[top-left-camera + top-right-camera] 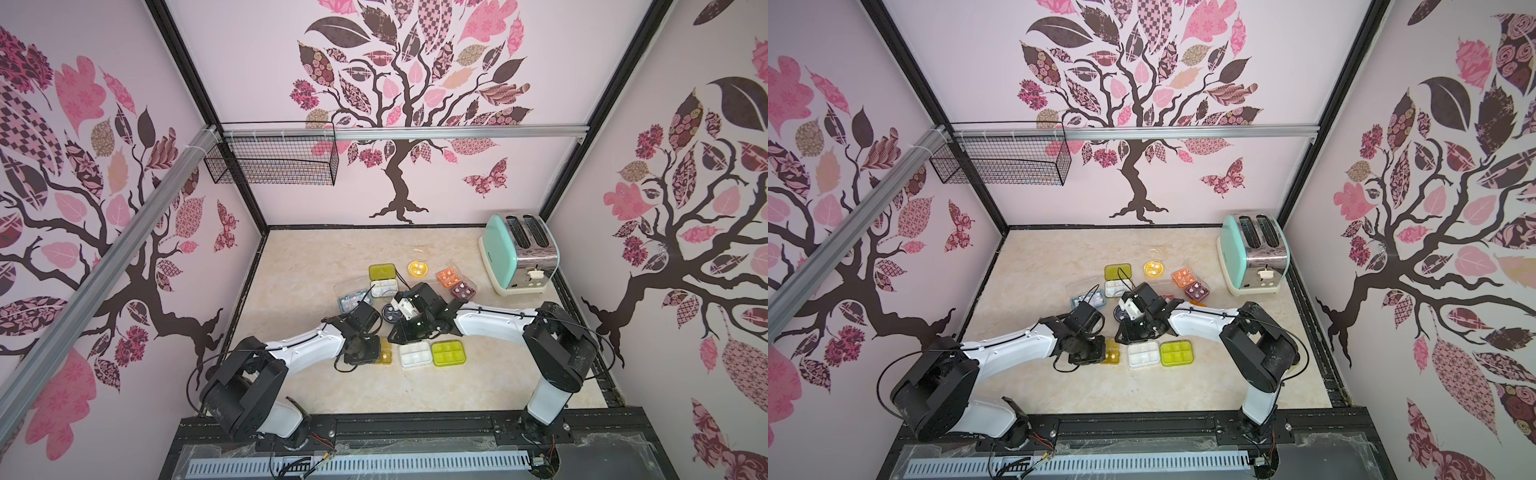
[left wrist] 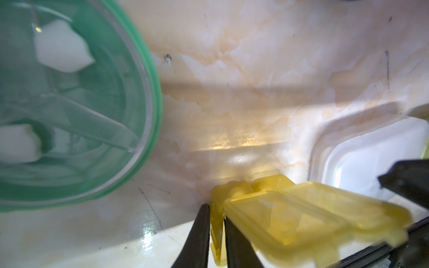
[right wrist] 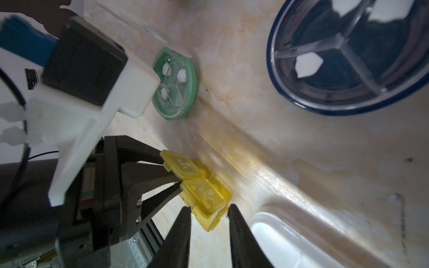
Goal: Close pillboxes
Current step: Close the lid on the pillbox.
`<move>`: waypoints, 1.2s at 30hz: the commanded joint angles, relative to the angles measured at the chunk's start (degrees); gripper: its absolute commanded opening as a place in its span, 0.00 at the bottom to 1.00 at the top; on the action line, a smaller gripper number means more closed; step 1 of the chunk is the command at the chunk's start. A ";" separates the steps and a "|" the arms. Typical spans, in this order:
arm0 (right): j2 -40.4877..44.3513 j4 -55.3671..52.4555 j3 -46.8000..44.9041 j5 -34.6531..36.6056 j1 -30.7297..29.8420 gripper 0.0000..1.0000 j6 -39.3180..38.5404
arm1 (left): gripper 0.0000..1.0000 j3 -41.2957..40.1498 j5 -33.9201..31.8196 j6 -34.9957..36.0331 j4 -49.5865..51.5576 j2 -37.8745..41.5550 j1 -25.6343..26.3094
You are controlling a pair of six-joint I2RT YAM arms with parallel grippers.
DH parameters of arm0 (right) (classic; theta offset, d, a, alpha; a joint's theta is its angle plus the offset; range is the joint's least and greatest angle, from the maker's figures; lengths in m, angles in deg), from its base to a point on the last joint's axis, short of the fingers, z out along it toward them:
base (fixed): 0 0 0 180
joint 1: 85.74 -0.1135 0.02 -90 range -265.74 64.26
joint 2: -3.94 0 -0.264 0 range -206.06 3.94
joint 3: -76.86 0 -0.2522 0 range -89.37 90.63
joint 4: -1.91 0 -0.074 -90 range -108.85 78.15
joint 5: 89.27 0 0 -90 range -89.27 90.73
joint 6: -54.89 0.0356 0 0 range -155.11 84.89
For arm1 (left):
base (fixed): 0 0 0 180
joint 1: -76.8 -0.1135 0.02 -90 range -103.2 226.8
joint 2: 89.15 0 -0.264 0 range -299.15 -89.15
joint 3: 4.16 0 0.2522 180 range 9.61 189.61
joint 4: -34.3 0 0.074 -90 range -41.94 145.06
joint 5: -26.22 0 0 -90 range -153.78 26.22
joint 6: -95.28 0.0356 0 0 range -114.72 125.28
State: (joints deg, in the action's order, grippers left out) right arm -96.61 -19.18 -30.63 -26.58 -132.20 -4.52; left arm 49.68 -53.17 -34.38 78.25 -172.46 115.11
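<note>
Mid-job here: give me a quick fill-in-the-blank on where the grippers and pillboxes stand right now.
1. Beside the yellow pillbox, which the left gripper pinches by a lid flap, lies a rectangular pillbox coloured ____.
2. The right gripper hovers empty above and beside the yellow pillbox; the green pillbox nearby is ____ in shape.
3. The mint-green appliance standing at the back right is a ____.
Missing words: white; round; toaster.

Tally: 3 round pillboxes (image 3: 174, 83); 8 rectangular or square pillboxes (image 1: 448, 352) in view; 1 toaster (image 1: 517, 257); 1 wire basket (image 1: 274, 160); 2 arms (image 1: 307, 345).
</note>
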 commanded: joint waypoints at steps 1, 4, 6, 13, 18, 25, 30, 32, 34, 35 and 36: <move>1.53 -0.91 0.88 -0.28 -0.39 0.33 -0.70 | 0.17 0.31 -0.50 -0.26 -0.63 -0.19 0.37; 2.20 -0.48 1.25 0.39 -0.39 0.35 -0.10 | 0.17 0.18 -0.55 -0.08 -0.66 -0.11 0.30; 1.71 -0.49 1.71 1.27 -0.39 0.35 0.02 | 0.17 0.16 -0.50 -0.14 -0.75 -0.10 0.34; -1.92 -0.41 3.91 2.71 -0.41 0.35 1.69 | 0.17 -0.08 -0.50 -0.08 -0.96 -0.02 0.36; -2.74 -0.55 4.40 3.33 -0.39 0.33 1.71 | 0.17 -0.35 -0.46 -0.21 -1.22 -0.06 0.44; -2.86 -1.18 3.03 2.54 -0.47 0.31 1.33 | 0.16 0.01 -0.50 -0.25 -1.23 -0.15 0.46; -0.08 -0.76 1.08 1.92 -0.52 0.31 1.99 | 0.16 0.09 -0.58 -0.44 -1.44 -0.49 0.45; 0.93 -0.67 0.49 1.91 -0.48 0.32 2.28 | 0.16 0.08 -0.59 -0.60 -1.54 -0.54 0.44; 1.69 -0.84 0.24 1.80 -0.48 0.32 2.30 | 0.16 0.10 -0.76 -0.77 -1.59 -0.66 0.45; 1.92 -0.83 0.07 1.61 -0.52 0.31 2.29 | 0.16 0.17 -0.85 -0.86 -1.54 -0.63 0.41; 1.94 -0.68 -0.15 1.29 -0.61 0.32 2.32 | 0.16 0.18 -0.90 -0.96 -1.58 -0.72 0.45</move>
State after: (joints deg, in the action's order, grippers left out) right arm -96.02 -19.40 -30.90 -24.57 -132.20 -2.51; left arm 49.68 -53.22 -34.90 77.29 -172.46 115.37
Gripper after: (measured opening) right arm 0.315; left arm 0.161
